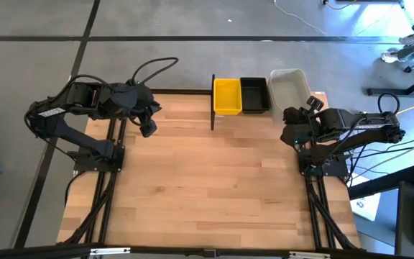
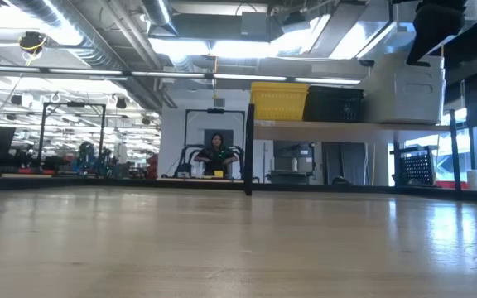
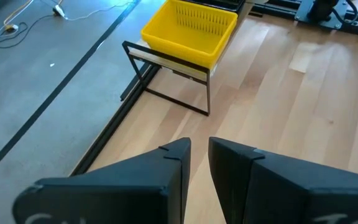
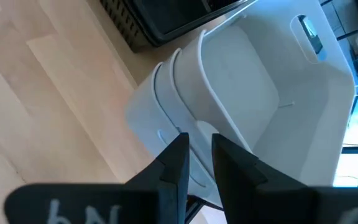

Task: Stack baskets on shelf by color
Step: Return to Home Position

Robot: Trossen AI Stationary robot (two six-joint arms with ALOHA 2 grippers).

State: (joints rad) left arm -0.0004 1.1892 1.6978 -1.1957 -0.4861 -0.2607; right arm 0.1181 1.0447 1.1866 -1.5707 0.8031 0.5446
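Three baskets stand side by side on the shelf point(image 2: 330, 126) at the table's far edge: yellow point(image 1: 227, 96), black point(image 1: 254, 94) and a whitish stack point(image 1: 290, 88). The right wrist view shows the whitish stack point(image 4: 247, 87) as nested bins, one rim inside another. My right gripper point(image 4: 197, 146) hangs just over the stack's near end, with a narrow gap between its fingers and nothing in it. My left gripper point(image 3: 199, 152) is raised over the table's far left part point(image 1: 148, 129), pointing toward the yellow basket point(image 3: 188, 31). Its gap is also narrow and holds nothing.
Thin black posts point(image 1: 213, 101) carry the shelf board above the tabletop point(image 1: 207, 187). Cables trail over the floor beyond the far edge point(image 1: 157, 68). A person point(image 2: 217, 153) sits far off in the room behind the table.
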